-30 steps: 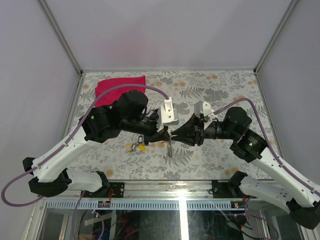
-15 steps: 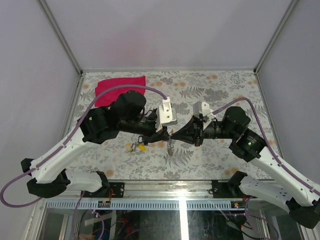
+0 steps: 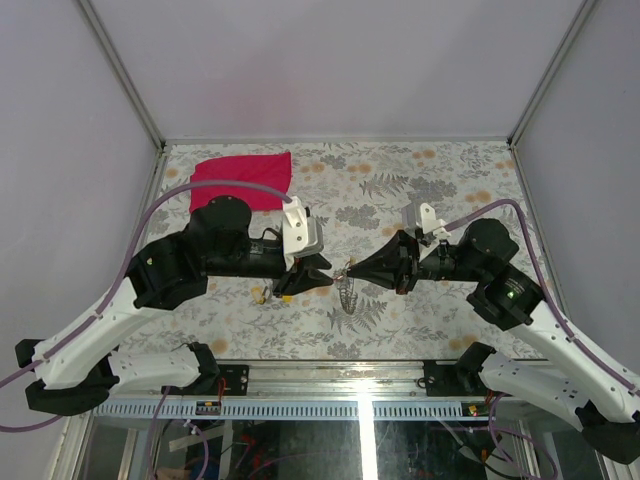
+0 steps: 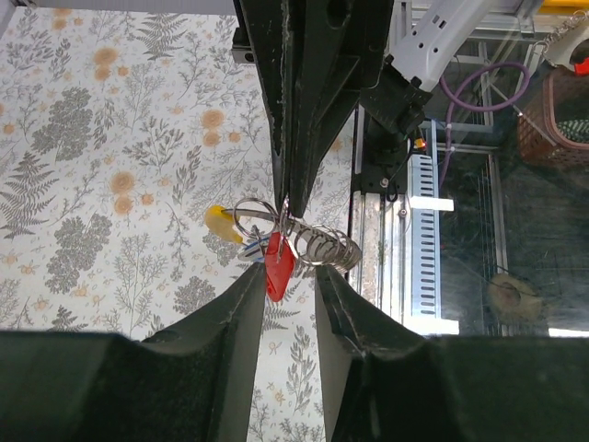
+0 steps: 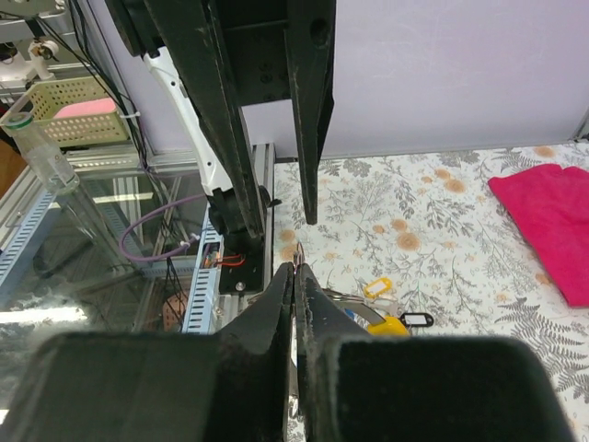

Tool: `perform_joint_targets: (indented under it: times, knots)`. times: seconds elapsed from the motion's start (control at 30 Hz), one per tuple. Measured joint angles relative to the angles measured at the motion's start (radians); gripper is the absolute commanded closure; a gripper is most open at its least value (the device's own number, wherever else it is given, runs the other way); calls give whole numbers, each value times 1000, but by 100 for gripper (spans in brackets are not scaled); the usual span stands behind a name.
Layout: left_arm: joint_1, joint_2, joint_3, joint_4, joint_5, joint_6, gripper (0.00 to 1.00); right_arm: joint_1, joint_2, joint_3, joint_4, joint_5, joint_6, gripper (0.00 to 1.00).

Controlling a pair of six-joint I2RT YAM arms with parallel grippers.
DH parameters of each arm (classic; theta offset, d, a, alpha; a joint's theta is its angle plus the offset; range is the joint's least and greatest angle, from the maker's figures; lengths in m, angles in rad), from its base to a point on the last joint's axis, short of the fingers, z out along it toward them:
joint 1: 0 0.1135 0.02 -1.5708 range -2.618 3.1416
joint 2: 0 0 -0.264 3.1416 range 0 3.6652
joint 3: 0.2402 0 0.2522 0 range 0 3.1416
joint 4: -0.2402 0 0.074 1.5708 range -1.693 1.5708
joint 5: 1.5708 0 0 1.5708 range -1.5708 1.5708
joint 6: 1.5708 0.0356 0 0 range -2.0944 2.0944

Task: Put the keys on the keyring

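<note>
My right gripper [image 3: 351, 270] is shut on the keyring [image 3: 347, 291], whose thin ring [image 4: 257, 213] and coiled chain [image 4: 324, 247] hang from its tips above the table. A red key [image 4: 279, 265] dangles by the ring, and I cannot tell whether it is threaded on. My left gripper [image 3: 324, 280] stands open just left of the ring, its fingertips [image 4: 250, 287] either side of the red key without touching it. A yellow key [image 4: 222, 224] shows beside the ring. More keys [image 3: 270, 293] with yellow [image 5: 377, 288] and black [image 5: 416, 319] heads lie on the table.
A red cloth [image 3: 243, 177] lies at the back left of the flowered table [image 3: 430, 180]. The table's metal front rail [image 3: 360, 372] runs in front of the hanging chain. Purple cables loop over both arms.
My left gripper has opened and drawn back to the left, away from the ring. The right gripper has shut on the ring and shifted slightly right.
</note>
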State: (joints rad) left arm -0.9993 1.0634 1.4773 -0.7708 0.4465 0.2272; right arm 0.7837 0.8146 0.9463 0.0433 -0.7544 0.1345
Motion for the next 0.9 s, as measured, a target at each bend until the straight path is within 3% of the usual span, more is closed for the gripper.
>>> perform_joint_targets:
  times: [0.33, 0.67, 0.9]
  knots:
    - [0, 1, -16, 68, 26, -22, 76, 0, -4, 0, 23, -18, 28, 100]
    - [0, 8, -16, 82, 29, -24, 73, 0, -17, 0, 38, -19, 39, 100]
    - [0, 21, -16, 83, 40, -25, 96, 0, -21, 0, 59, -26, 51, 100]
